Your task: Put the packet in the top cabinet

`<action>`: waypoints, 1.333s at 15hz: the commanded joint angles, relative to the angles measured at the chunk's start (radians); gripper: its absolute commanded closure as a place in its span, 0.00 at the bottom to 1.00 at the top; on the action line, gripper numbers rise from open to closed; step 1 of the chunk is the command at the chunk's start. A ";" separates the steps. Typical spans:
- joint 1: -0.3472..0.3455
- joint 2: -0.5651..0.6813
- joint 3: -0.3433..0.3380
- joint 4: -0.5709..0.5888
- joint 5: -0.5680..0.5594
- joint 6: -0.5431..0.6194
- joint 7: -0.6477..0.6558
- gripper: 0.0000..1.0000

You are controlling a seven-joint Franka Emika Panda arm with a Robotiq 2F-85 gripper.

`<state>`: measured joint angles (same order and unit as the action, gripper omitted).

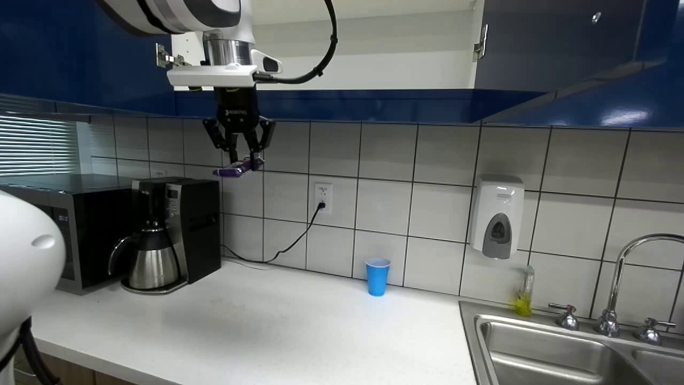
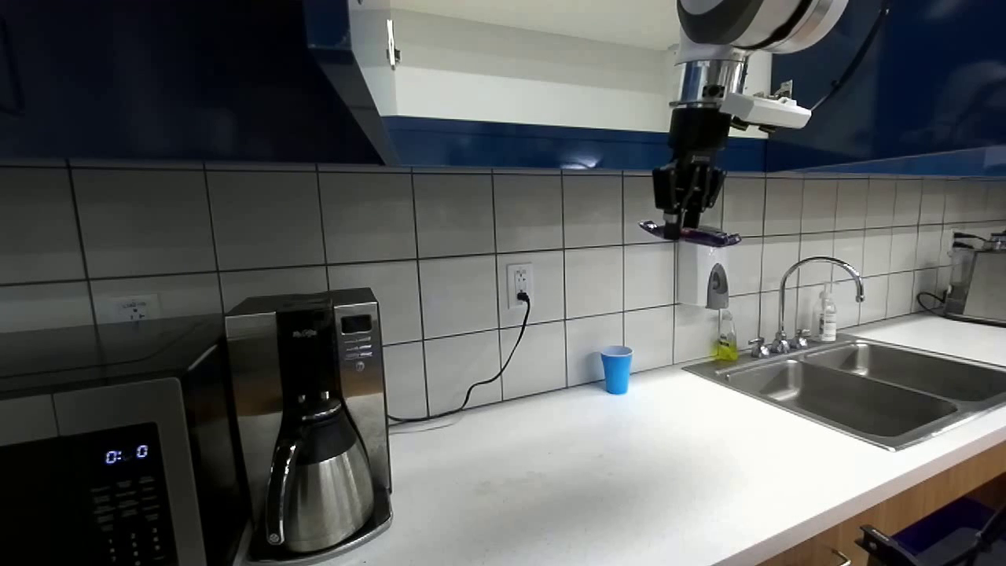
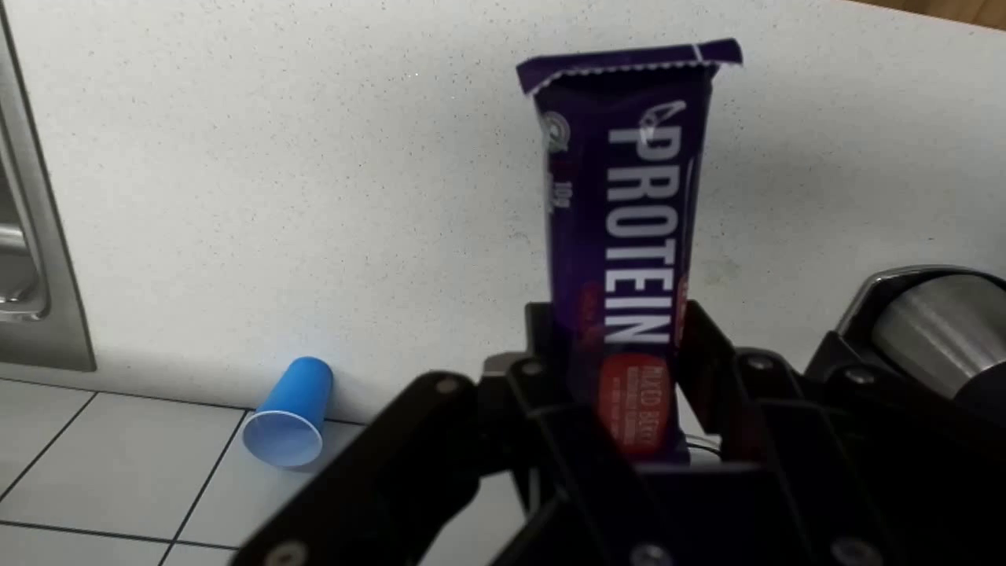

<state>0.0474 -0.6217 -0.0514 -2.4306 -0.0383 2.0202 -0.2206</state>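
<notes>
The packet (image 1: 233,170) is a dark purple protein bar wrapper; it also shows in an exterior view (image 2: 711,236) and large in the wrist view (image 3: 629,196). My gripper (image 1: 244,161) is shut on the packet, with one finger on each long side, and holds it roughly level high above the counter. The gripper also shows in an exterior view (image 2: 680,229) and in the wrist view (image 3: 617,338). The top cabinet (image 1: 363,104) stands open with a white interior, also seen in an exterior view (image 2: 534,141). The packet hangs lower than the cabinet's bottom edge.
Open blue cabinet doors (image 1: 556,43) (image 2: 888,86) flank the opening. On the white counter (image 1: 299,331) stand a blue cup (image 1: 377,278), a coffee maker (image 1: 200,230) and a microwave (image 2: 169,409). A soap dispenser (image 1: 497,216) hangs above the sink (image 1: 470,342).
</notes>
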 commanded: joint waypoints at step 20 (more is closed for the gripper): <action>0.041 -0.013 0.011 0.247 0.014 -0.219 -0.015 0.84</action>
<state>0.0854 -0.6388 -0.0469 -2.2425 -0.0375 1.8585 -0.2206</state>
